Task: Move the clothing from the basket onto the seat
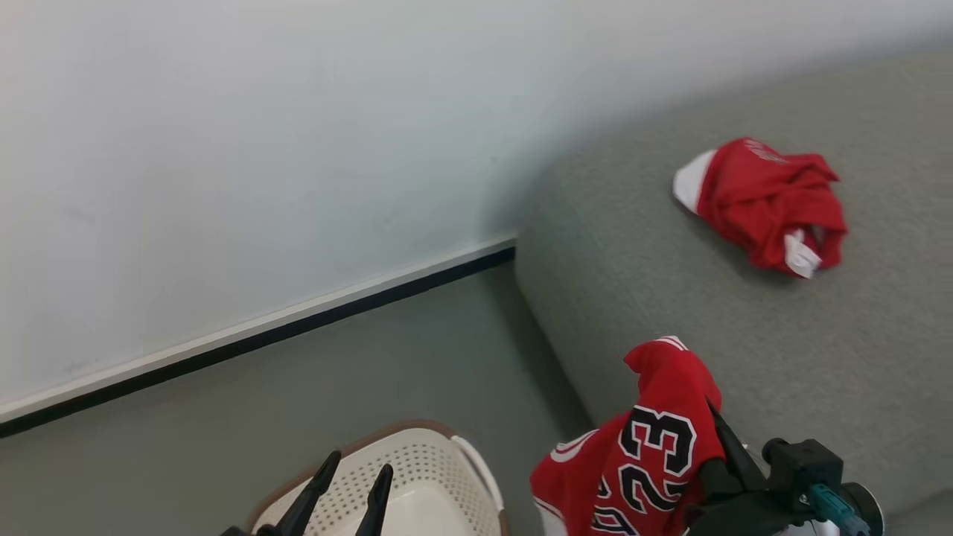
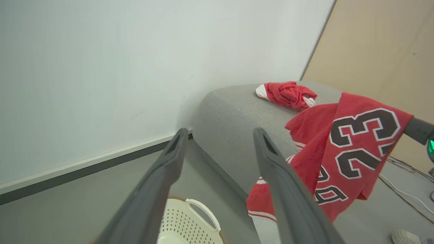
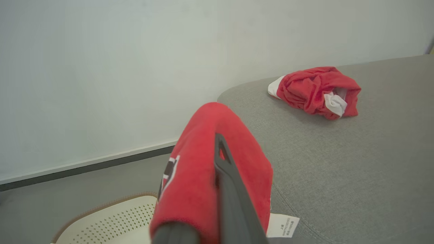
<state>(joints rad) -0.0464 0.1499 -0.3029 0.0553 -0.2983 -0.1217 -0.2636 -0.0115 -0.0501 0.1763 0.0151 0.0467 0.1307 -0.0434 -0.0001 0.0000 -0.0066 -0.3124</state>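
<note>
The red "23" jersey (image 1: 648,461) hangs from my right gripper (image 1: 713,413), which is shut on its cloth above the front edge of the grey seat (image 1: 670,298). In the right wrist view the jersey (image 3: 203,169) drapes over my right gripper (image 3: 217,144), hiding one finger. A second, crumpled red and white garment (image 1: 767,201) lies further back on the seat. The cream basket (image 1: 447,476) stands on the floor at the lower left, and my left gripper (image 1: 357,470) hangs open above it. In the left wrist view my left gripper (image 2: 221,134) holds nothing over the basket (image 2: 190,220).
A white wall with a dark baseboard (image 1: 260,335) runs behind the basket and meets the seat's corner. Grey floor (image 1: 223,432) lies between wall and seat. Cables (image 2: 403,173) and a white shoe (image 2: 407,237) are on the floor at the right in the left wrist view.
</note>
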